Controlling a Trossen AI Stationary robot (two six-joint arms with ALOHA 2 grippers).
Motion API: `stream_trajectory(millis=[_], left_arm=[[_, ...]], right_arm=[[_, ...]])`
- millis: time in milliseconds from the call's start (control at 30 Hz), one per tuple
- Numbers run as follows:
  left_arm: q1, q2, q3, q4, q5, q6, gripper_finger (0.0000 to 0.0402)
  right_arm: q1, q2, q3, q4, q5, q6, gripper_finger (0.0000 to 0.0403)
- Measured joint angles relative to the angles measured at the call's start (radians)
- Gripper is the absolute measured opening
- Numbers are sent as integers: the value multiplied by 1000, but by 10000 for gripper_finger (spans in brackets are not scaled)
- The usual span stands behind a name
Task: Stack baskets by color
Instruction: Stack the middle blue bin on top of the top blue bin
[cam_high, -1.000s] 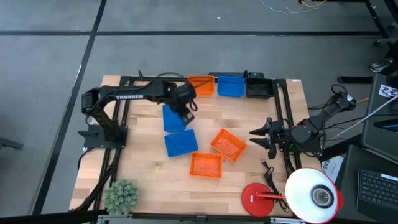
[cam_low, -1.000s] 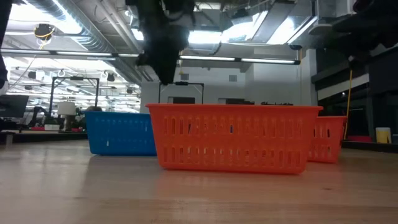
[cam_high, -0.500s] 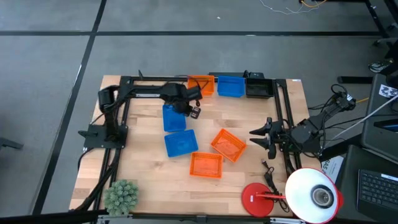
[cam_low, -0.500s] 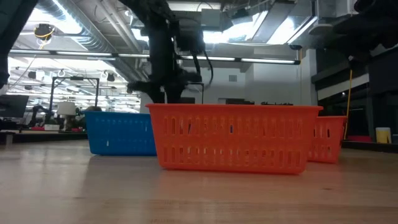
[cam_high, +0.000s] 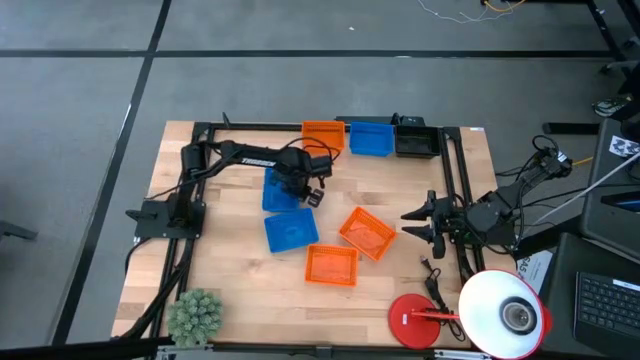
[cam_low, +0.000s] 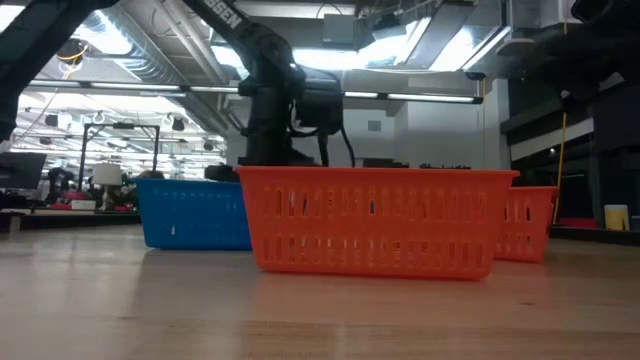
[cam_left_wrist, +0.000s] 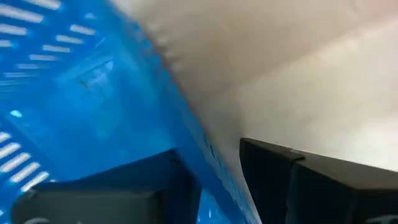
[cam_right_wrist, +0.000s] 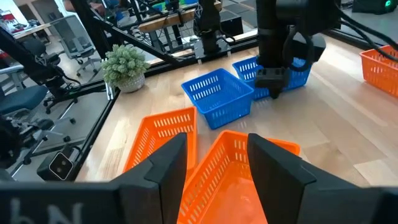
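Note:
Two blue baskets lie at the table's middle left: one (cam_high: 279, 192) farther off, one (cam_high: 291, 231) nearer. Two orange baskets (cam_high: 367, 232) (cam_high: 331, 266) sit right of them. An orange (cam_high: 322, 136), a blue (cam_high: 371, 139) and a black basket (cam_high: 415, 141) stand in a row at the far edge. My left gripper (cam_high: 300, 181) points down, open, over the farther blue basket's right wall (cam_left_wrist: 186, 130), one finger (cam_left_wrist: 112, 186) inside and one (cam_left_wrist: 311, 180) outside. My right gripper (cam_high: 418, 222) waits open at the right, level, clear of everything.
A red lamp base (cam_high: 412, 318) and white shade (cam_high: 505, 315) stand at the near right corner, a green fuzzy plant (cam_high: 195, 315) at the near left. Black frame rails (cam_high: 455, 190) run along the sides. Bare wood (cam_high: 380, 185) lies between the far row and the orange baskets.
My left gripper has come down onto the farther blue basket's right wall and has rolled about its own axis on the way. In the low view it has sunk behind the orange basket. The baskets have stayed where they were.

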Motion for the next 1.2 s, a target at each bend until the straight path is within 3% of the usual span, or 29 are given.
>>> stream_trajectory(millis=[100, 200, 333, 500, 633, 800, 900, 1067, 1200], left_arm=[[-4, 3, 1, -6, 47, 108, 59], [-18, -9, -2, -16, 35, 122, 11], [-34, -38, 37, -74, 33, 140, 2], [-67, -85, 172, -208, 15, 189, 0], [-69, -92, 330, -142, -75, 403, 0], [-56, -79, 452, 129, -232, 889, 0], [-27, -80, 476, 263, -263, 1017, 0], [73, -79, 489, 245, -121, 1023, 0], [119, -53, 491, 251, -81, 1051, 0]], right_arm=[[0, 0, 0, 0, 0, 1, 168], [0, 0, 0, 0, 1, 1, 168], [0, 0, 0, -1, 1, -1, 168], [0, 0, 0, -10, 1, -2, 168], [0, 0, 0, -38, 2, 0, 168], [0, 0, 0, -37, 2, 53, 168], [9, 0, -3, -34, 21, 53, 168], [59, -6, -94, 54, 157, 77, 168], [82, -6, -164, 177, 153, 51, 168]])
